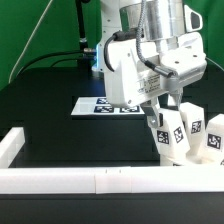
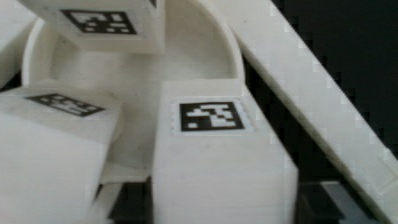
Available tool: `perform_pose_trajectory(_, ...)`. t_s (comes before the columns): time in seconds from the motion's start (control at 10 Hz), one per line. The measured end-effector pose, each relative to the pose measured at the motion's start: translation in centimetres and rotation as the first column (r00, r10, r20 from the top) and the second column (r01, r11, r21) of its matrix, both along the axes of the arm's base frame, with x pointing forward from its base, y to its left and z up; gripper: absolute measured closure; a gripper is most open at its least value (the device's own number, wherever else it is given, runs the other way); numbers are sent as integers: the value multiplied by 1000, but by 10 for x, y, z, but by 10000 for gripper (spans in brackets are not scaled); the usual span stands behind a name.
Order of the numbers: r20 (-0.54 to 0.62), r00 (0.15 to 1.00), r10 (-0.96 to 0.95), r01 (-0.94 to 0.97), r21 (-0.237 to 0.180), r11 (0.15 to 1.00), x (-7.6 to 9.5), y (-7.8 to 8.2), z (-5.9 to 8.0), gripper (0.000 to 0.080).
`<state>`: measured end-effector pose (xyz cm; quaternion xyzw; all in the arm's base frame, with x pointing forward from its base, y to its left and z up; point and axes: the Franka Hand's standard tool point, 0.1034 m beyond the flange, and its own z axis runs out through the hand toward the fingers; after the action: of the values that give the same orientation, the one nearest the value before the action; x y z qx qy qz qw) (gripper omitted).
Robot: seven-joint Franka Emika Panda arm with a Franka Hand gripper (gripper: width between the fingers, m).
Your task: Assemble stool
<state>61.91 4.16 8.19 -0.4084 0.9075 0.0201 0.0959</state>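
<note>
Three white blocky stool legs with black-and-white tags stand close together at the exterior view's right, by the rail: one nearest the gripper (image 1: 163, 135), one in the middle (image 1: 188, 125) and one at the far right (image 1: 213, 140). My gripper (image 1: 160, 112) reaches down onto the nearest leg. In the wrist view this tagged leg (image 2: 214, 130) fills the space between my dark fingers (image 2: 132, 200), and my gripper (image 2: 222, 208) is shut on it. Two more tagged legs (image 2: 98, 22) (image 2: 63, 105) lie beyond it. The seat disc is partly hidden under the legs.
The long white rail (image 1: 90, 180) runs along the table's front and turns back at the exterior view's left; it also crosses the wrist view (image 2: 311, 90). The marker board (image 1: 98, 105) lies flat behind the gripper. The table is black.
</note>
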Motion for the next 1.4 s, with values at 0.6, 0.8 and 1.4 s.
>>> perform_pose_trajectory(0.6, 54, 953, 297, -296, -24, 955, 7, 9, 29, 163)
perform_pose_trajectory(0.8, 87, 909, 408, -405, -49, 913, 11, 13, 43, 154)
perform_pose_trajectory(1.4, 25, 480, 877, -853, -222, 473, 8, 15, 28, 151)
